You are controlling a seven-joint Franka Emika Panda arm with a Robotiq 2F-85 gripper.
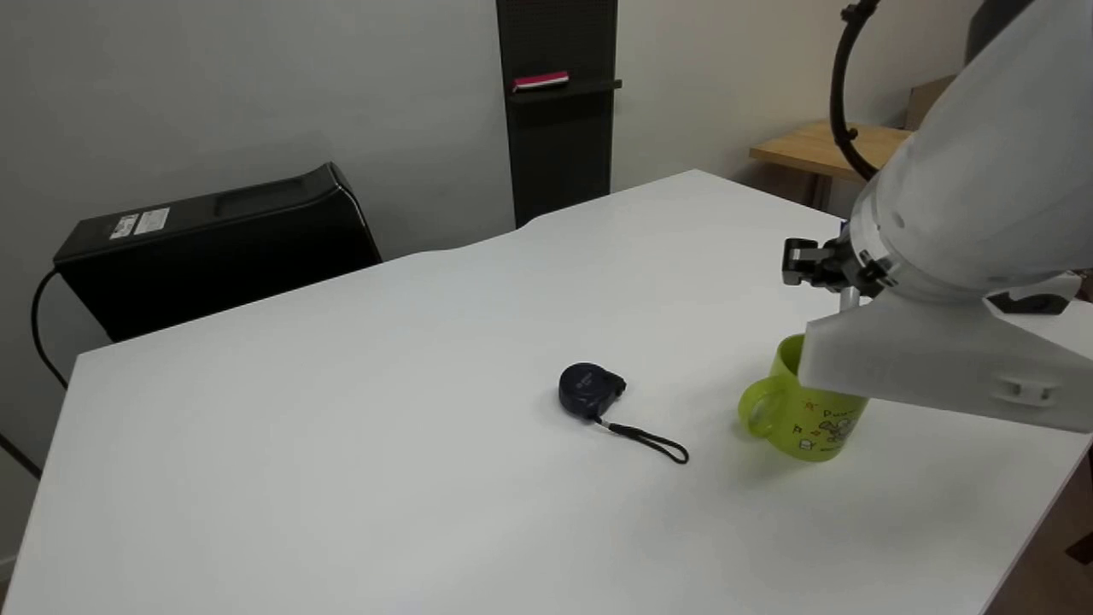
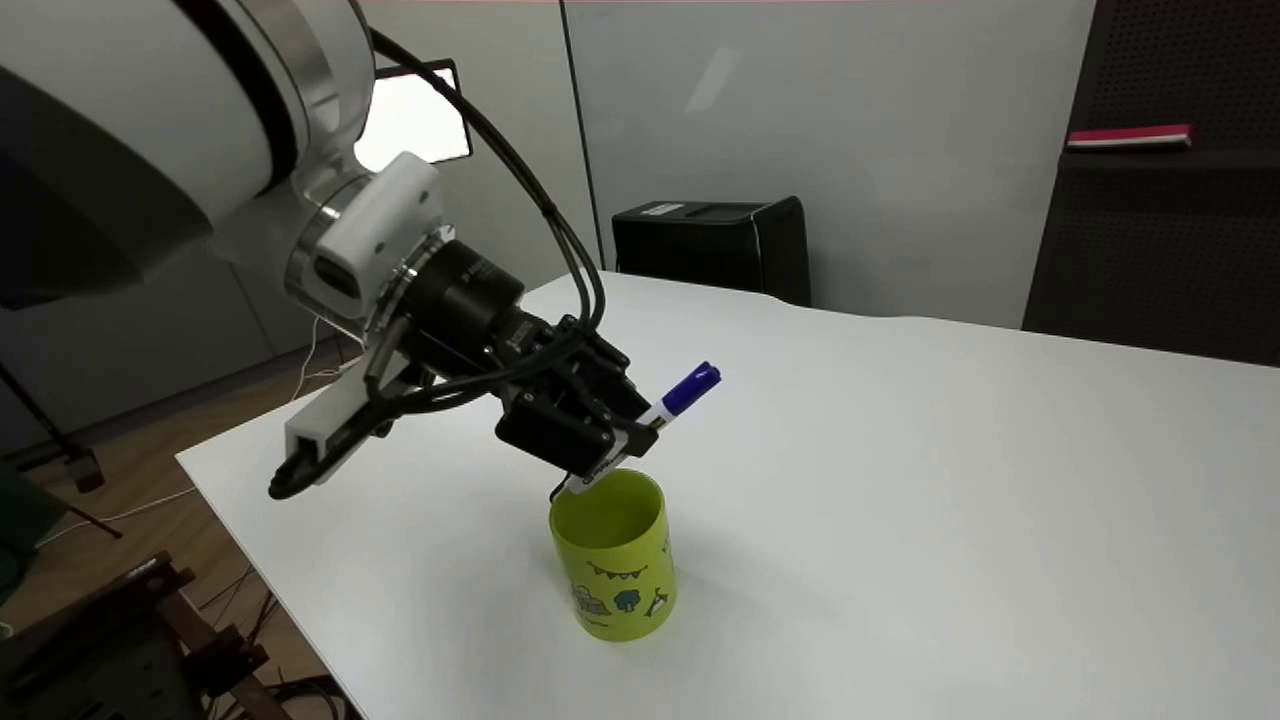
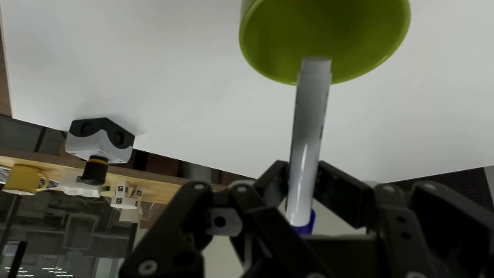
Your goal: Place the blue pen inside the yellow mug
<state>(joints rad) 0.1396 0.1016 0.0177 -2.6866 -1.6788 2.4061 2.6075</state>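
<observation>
Pale grey walls (image 1: pixel 256 111) stand behind a broad white table (image 1: pixel 341 444) in both exterior views. Against them rises a dark perforated panel (image 1: pixel 564 162), and over the table reaches a white robot arm (image 2: pixel 130 110). Past the table's edge sits a black box-shaped machine (image 1: pixel 213 265) with white labels on top. At the end of the arm is the black gripper (image 3: pixel 303 175), its two fingers pinching the blue pen (image 3: pixel 308 127) between them. Lower than the gripper and near it, the yellow-green mug (image 2: pixel 620 590) stands upright on the table, small drawings on its side. On the side of its handle (image 1: pixel 745 408), well apart from it, lies a dark rounded gadget (image 1: pixel 589 390) with a looped cord (image 1: pixel 630 431). Thinnest of all, the pen is held at a slant: its blue cap (image 2: pixel 691 388) is uppermost, and its pale end is at the mug's rim. Whether that end touches the rim or dips inside, I cannot tell.
</observation>
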